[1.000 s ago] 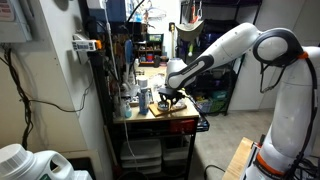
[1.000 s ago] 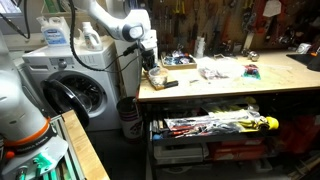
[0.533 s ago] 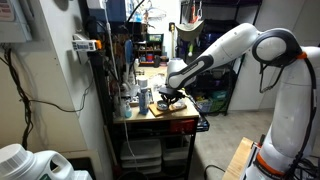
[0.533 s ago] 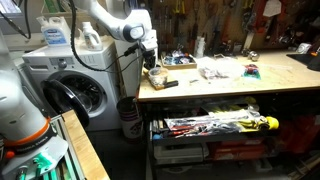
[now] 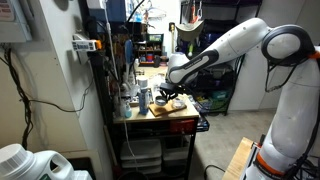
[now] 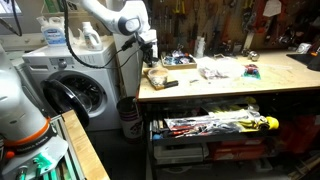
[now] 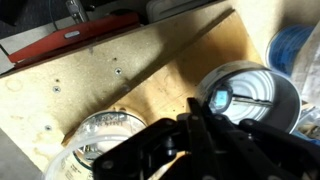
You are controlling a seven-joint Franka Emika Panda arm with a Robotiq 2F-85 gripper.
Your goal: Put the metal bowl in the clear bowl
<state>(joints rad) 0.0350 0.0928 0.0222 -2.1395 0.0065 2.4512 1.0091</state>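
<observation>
In the wrist view the metal bowl (image 7: 255,95) is shiny, large and close, to the right of my gripper (image 7: 197,108). The black fingers are together at the bowl's left rim and seem to pinch it. The clear bowl (image 7: 105,135) with its pale rim sits lower left on the wooden board (image 7: 150,70), apart from the metal bowl. In both exterior views the gripper (image 5: 170,92) (image 6: 149,50) hangs a little above the board at the end of the workbench.
A red thing lies below the workbench, past its edge, and a blue round thing (image 7: 295,45) sits off the board's right side. The long workbench (image 6: 230,82) carries scattered tools. A washing machine (image 6: 70,85) stands beside it.
The gripper has risen from the board; in the exterior views it stands higher than a second ago. The wrist view shows the metal bowl up close with it.
</observation>
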